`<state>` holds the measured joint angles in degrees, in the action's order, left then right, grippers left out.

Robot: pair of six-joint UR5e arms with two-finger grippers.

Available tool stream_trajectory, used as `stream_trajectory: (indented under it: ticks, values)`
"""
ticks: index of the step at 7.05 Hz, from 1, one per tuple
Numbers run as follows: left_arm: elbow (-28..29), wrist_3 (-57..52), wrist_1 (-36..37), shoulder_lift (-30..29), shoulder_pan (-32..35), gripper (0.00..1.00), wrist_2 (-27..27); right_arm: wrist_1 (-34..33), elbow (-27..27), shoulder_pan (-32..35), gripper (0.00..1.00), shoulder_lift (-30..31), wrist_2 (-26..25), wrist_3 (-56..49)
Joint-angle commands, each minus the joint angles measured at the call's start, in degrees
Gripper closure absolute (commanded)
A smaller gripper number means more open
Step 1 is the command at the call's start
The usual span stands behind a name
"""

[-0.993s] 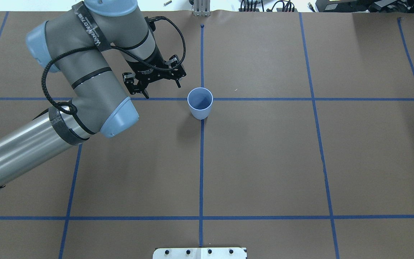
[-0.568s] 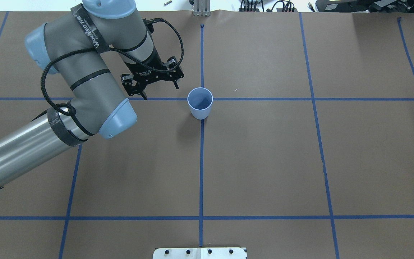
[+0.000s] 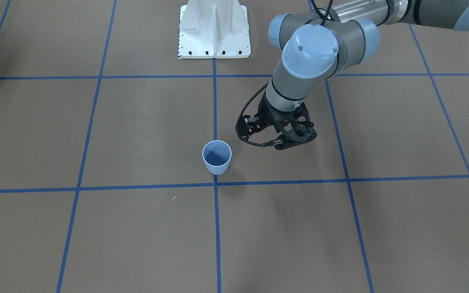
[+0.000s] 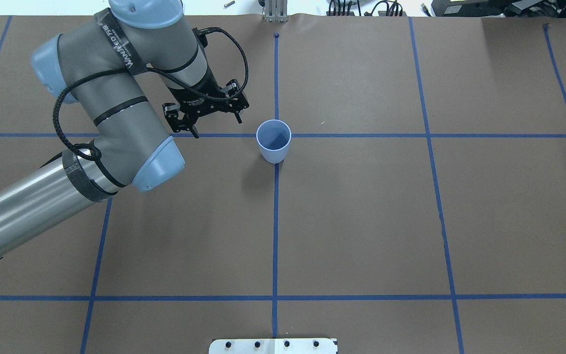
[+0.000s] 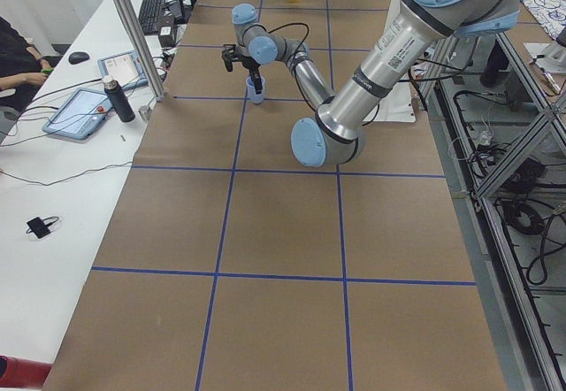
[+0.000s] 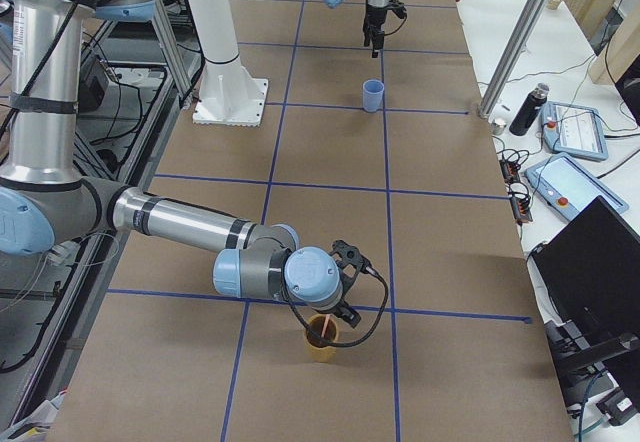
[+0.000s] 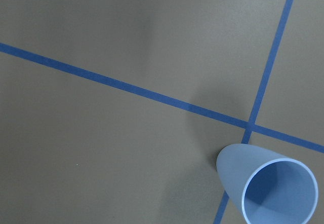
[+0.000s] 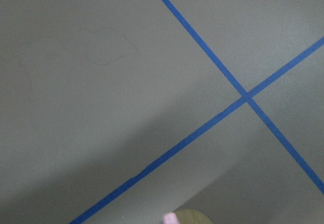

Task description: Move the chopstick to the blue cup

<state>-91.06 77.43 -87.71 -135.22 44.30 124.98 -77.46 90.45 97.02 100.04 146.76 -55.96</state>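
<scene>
Overhead exterior: blue cup empty on your bench; left tool beside it, spread wide, holding nothing. Chopstick stands in tan cup, well apart, below right tool, which is open and empty. Transfer judged not yet begun.

— What lies below the pincer?
— Brown table, with two blue tape lines crossing out ahead of it, towards the view's right.
— Anything nearer in?
— At the bottom edge, the side closest to the pincer, the pale pink tip of the chopstick, just beside the tan rim of a cup. Only slivers of both show; whether they touch, I can't tell.
— What else?
— A faint stain outline farther out on the left, and a soft shadow over the near half.
</scene>
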Motion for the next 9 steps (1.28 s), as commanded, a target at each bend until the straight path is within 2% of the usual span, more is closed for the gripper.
stream_trajectory:
  ticks: [1, 3, 6, 7, 9]
  values:
    - [0.0, 0.0, 0.0, 0.1, 0.0, 0.02, 0.0, 0.2, 0.0, -0.7, 0.23, 0.0, 1.2, -0.1]
    - [-0.1, 0.0, 0.0, 0.5, 0.0, 0.02, 0.0, 0.2, -0.1, -0.7, 0.56, -0.1, 1.2, -0.1]
    - [-0.1, 0.0, 0.0, 0.5, -0.2, 0.02, 0.0, 0.7, 0.0, -0.7, 0.92, -0.5, 1.0, 0.1]
    - [-0.1, 0.0, 0.0, 0.5, -0.2, 0.02, 0.0, 1.0, 0.1, -0.7, 1.00, -0.6, 1.1, 0.2]
    - [-0.8, 0.2, 0.1, 0.5, -0.2, 0.02, 0.0, 1.0, 0.3, -0.5, 1.00, -0.6, 1.7, 0.7]
